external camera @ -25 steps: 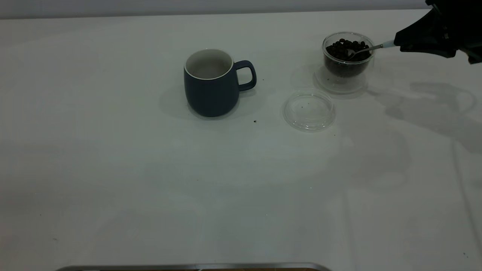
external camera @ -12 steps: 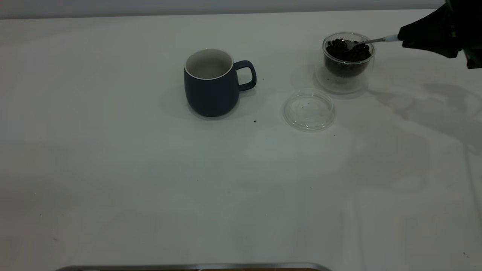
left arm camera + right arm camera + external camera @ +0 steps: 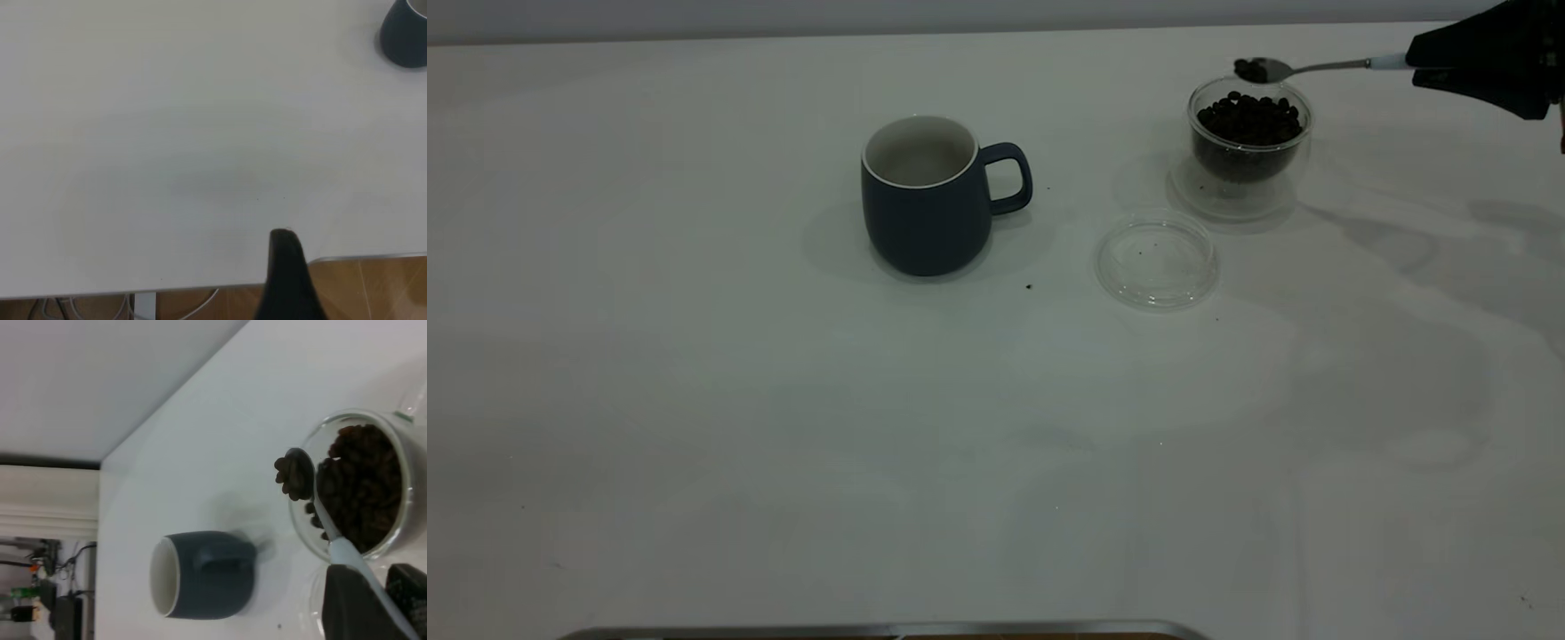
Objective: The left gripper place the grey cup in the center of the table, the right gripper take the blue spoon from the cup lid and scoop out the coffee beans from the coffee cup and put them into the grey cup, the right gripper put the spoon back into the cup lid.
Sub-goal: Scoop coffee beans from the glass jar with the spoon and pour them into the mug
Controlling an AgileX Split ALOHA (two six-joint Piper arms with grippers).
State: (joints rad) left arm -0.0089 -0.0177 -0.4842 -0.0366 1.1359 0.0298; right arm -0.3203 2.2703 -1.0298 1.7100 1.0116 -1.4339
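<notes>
Your right gripper [image 3: 1421,69] is at the far right edge of the exterior view, its fingers closed on the pale handle of the blue spoon [image 3: 1316,68]. The spoon is held about level, clear of the glass, with its bowl above the far rim of the coffee cup [image 3: 1249,142] and a few coffee beans [image 3: 1249,68] heaped in it. More beans fill the cup. Most of the gripper is cut off by the frame edge. The cup lid [image 3: 1157,259] lies bare just in front of the coffee cup. The grey cup [image 3: 927,196] stands upright near the middle of the table [image 3: 783,427], handle toward the lid. Of your left gripper [image 3: 285,280] you see only one dark fingertip in its wrist view, over the table edge, but it is open
</notes>
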